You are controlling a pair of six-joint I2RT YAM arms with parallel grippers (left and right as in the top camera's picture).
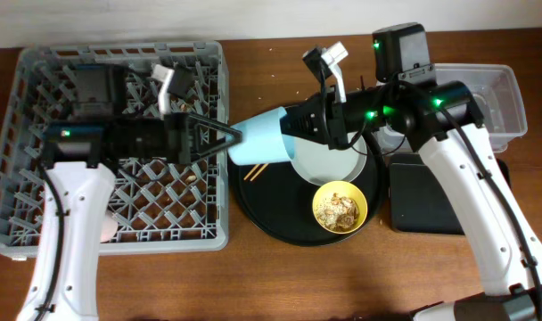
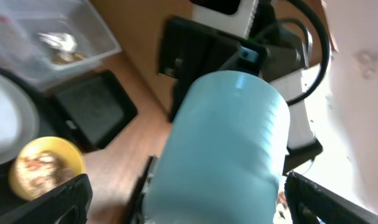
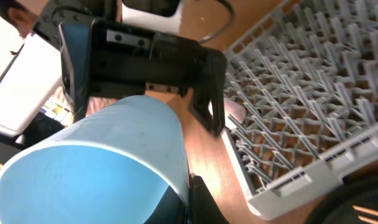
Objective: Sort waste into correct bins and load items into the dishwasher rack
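The small blue cup (image 1: 262,141) lies on its side in the air between the grey dishwasher rack (image 1: 39,80) and the round black tray. My right gripper (image 1: 293,134) is shut on its rim, one finger inside (image 3: 189,199). My left gripper (image 1: 228,138) is open, its fingers spread on either side of the cup's base (image 2: 183,199). The pale plate (image 1: 329,160) and the yellow bowl (image 1: 340,207) with beige leftovers sit on the round tray. Chopsticks (image 1: 258,169) poke out under the cup. A pale pink thing (image 1: 110,225) lies in the rack's front.
The round black tray (image 1: 271,214) lies right of the rack. The clear tub (image 1: 507,98) at the far right holds a white crumpled scrap (image 2: 58,42). The shallow black tray (image 1: 422,201) lies in front of it. The rack also shows in the right wrist view (image 3: 288,93).
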